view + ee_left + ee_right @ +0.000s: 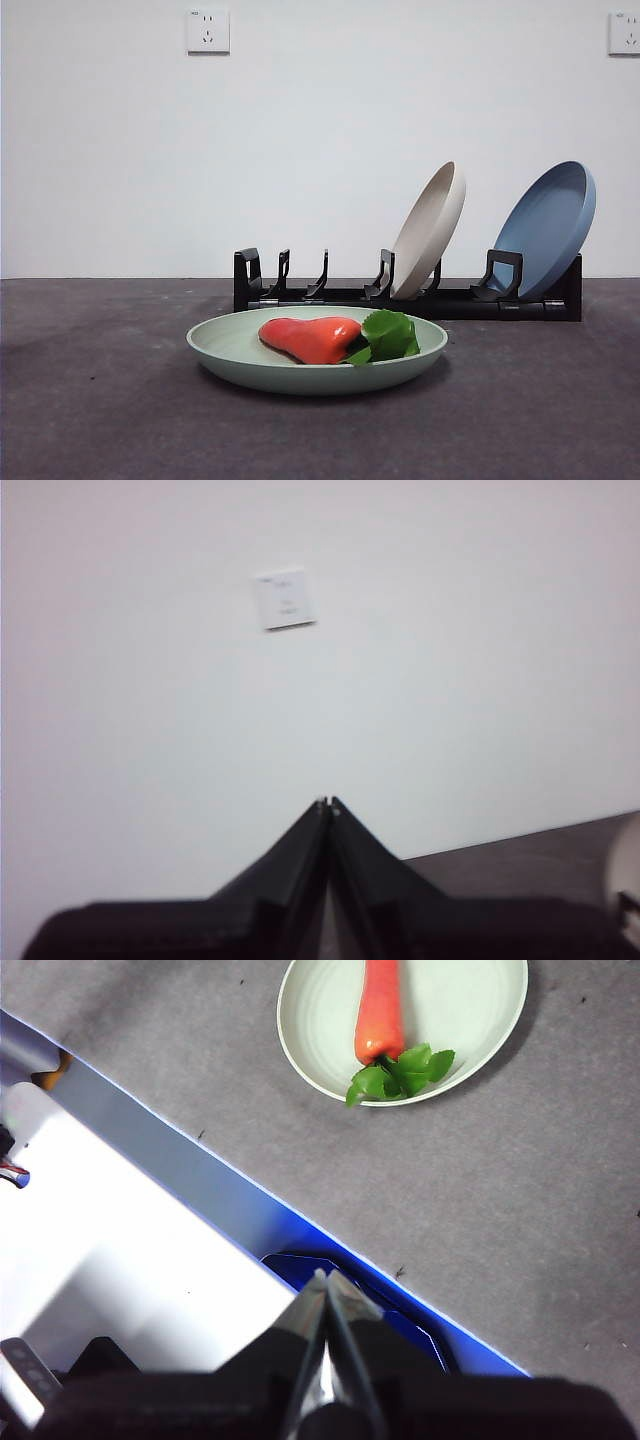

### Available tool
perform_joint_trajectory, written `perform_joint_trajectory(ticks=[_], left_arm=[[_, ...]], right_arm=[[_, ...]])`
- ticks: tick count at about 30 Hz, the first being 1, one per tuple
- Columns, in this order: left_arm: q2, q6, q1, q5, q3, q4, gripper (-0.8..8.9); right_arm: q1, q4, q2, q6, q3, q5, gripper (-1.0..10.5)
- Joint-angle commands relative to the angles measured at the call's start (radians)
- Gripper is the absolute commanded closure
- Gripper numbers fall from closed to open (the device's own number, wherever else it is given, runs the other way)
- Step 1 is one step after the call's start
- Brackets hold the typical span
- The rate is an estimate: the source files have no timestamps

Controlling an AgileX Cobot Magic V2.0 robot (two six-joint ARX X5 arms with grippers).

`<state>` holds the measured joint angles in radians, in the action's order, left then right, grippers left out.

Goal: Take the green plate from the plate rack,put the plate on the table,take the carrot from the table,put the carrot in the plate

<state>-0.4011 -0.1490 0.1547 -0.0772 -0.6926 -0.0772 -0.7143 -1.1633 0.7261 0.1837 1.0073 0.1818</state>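
The green plate (250, 352) lies flat on the table (90, 400) in front of the plate rack (330, 296). The carrot (312, 338) rests inside it, orange body to the left and green leaves to the right. In the right wrist view the green plate (460, 1020) and the carrot (380, 1015) show from above, far from my right gripper (327, 1278), which is shut and empty, raised over the table's edge. My left gripper (328, 804) is shut, empty, and faces the white wall. Neither arm appears in the front view.
A beige plate (432, 228) and a blue plate (548, 228) lean in the right slots of the rack; its left slots hold nothing. A white and blue surface (120, 1250) runs along the table's edge beside my right gripper. A wall socket (286, 598) is ahead of the left gripper.
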Motion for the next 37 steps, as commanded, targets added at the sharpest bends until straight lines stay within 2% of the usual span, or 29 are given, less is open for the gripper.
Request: perform_joint_trajectory(ticks=[1, 9, 15, 24, 29, 37], left_arm=[[0.072, -0.004, -0.046, 0.002, 0.163, 0.032, 8.17], [0.278, 0.058, -0.103, 0.003, 0.472, 0.039, 8.17], [0.358, 0.082, -0.105, 0.004, 0.599, 0.038, 8.17], [0.4, 0.158, -0.105, 0.005, 0.689, -0.038, 8.17], [0.4, 0.174, -0.105, 0.005, 0.689, -0.105, 8.17], [0.399, 0.182, -0.105, 0.027, 0.689, -0.103, 8.17]], right_arm=[[-0.002, 0.003, -0.001, -0.005, -0.002, -0.002, 9.5], [-0.002, 0.003, -0.001, -0.005, -0.002, -0.002, 9.5], [-0.002, 0.003, -0.001, -0.005, -0.002, -0.002, 9.5], [-0.002, 0.003, -0.001, -0.005, -0.002, -0.002, 9.5], [-0.002, 0.003, -0.001, -0.005, -0.002, -0.002, 9.5], [-0.002, 0.003, -0.001, -0.005, -0.002, -0.002, 9.5]])
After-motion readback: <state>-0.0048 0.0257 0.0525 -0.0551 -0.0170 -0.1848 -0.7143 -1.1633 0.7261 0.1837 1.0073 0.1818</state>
